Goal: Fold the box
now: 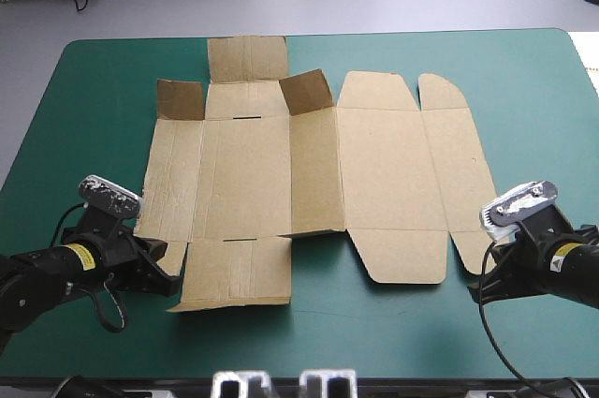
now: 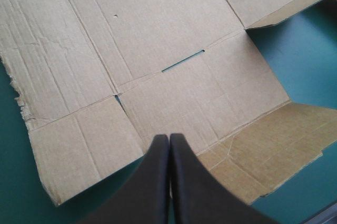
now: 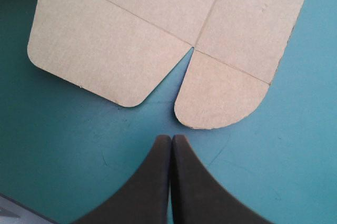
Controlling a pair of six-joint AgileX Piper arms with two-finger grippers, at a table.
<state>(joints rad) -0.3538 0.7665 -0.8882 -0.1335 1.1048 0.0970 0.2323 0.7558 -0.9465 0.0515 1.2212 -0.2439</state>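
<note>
One large cut sheet of brown corrugated board, the box (image 1: 374, 164), lies opened out at the middle of the bench (image 1: 103, 89), a broad top under a teal-green cover, with bare cover showing on every side of it. Most of its panels rest flat. We see two small square flaps at its far side tilted up from the sheet, the far-left flap (image 1: 180, 98) and the middle flap (image 1: 306, 91), each showing a darker face. A further flap reaches toward the bench's far edge, and the panels on the right end in rounded tabs. Thin slots are cut along two creases of the left main panel.

At the near left corner of the box, the left fingers (image 2: 169, 142), two broad black curved fins, are pressed together into one pointed arch with nothing between them. Their tip sits over the near-left flap (image 2: 210, 103), by its left edge, held well above the board. At the near right corner, the right fingers (image 3: 171, 142) are likewise closed together and empty, over bare cover, their tip just short of the rounded tab (image 3: 221, 92) and apart from it
</note>
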